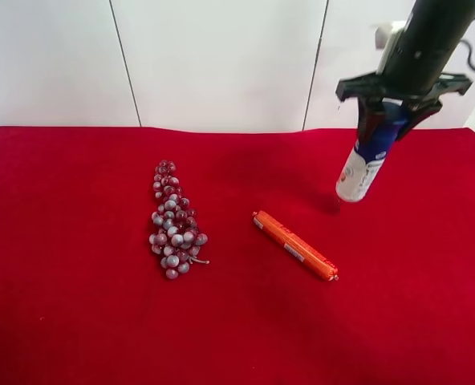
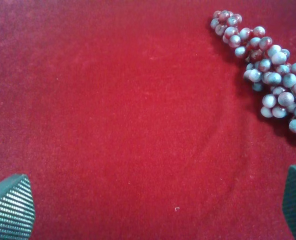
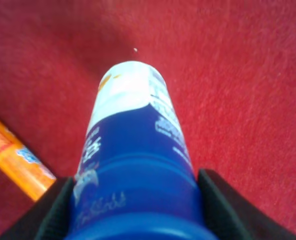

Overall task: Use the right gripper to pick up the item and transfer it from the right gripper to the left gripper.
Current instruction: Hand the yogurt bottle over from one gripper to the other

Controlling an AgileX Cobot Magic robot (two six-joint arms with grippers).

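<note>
The item, a white bottle (image 1: 364,167) with a blue upper label, hangs cap-up and tilted in my right gripper (image 1: 394,116) at the back right of the exterior high view, its base lifted just above the red cloth. In the right wrist view the bottle (image 3: 133,150) fills the space between the two black fingers (image 3: 53,215), which are shut on its blue upper part. My left gripper (image 2: 153,210) is open and empty over bare red cloth; only its two ribbed fingertips (image 2: 10,207) show. The left arm is out of the exterior high view.
A purple grape bunch (image 1: 173,218) lies left of centre on the red cloth (image 1: 77,305); it also shows in the left wrist view (image 2: 268,75). An orange sausage-shaped tube (image 1: 295,245) lies at centre, also in the right wrist view (image 3: 15,155). A white wall stands behind.
</note>
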